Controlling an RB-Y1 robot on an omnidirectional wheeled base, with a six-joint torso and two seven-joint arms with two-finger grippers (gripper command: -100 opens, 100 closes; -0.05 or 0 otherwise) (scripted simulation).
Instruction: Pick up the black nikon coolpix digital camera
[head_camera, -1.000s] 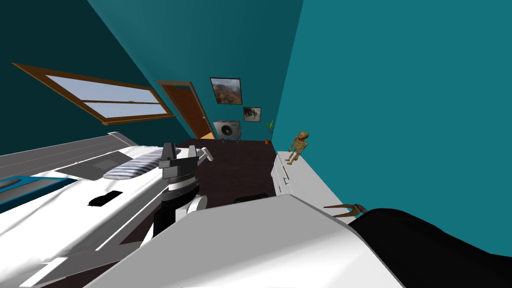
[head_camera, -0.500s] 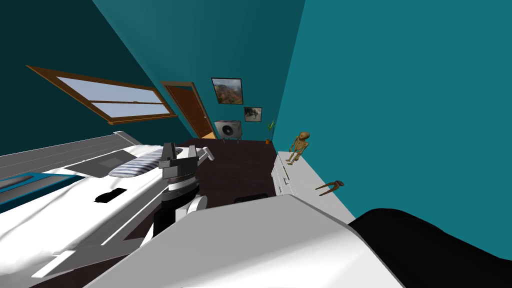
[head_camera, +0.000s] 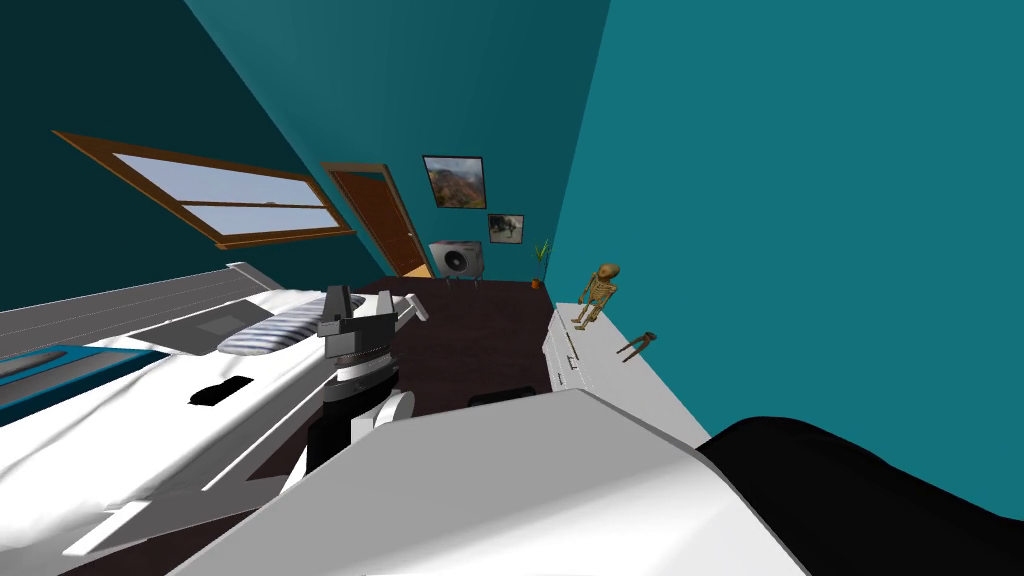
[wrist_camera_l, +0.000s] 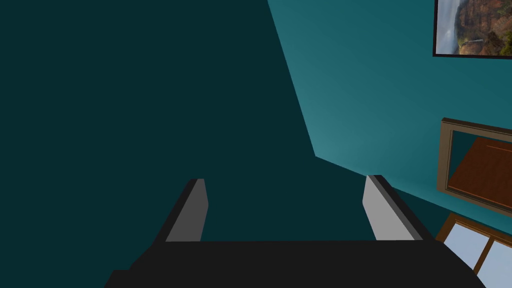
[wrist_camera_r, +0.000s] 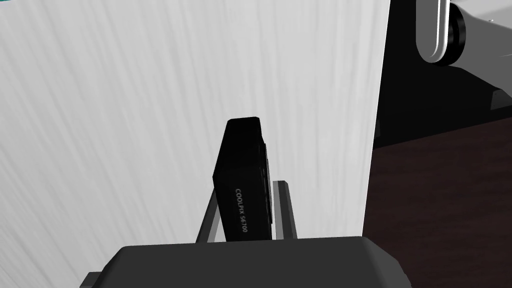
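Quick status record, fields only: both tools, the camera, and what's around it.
right tool: shut on camera
camera: black, marked COOLPIX S6700, clamped by its sides
behind camera: white surface, dark floor past its edge
left tool: open, empty
camera lifted clear of surface: cannot tell

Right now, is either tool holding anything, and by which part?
Right tool is shut on the black camera, fingers pressing its two broad faces at the near end. Left tool is open, holding nothing.
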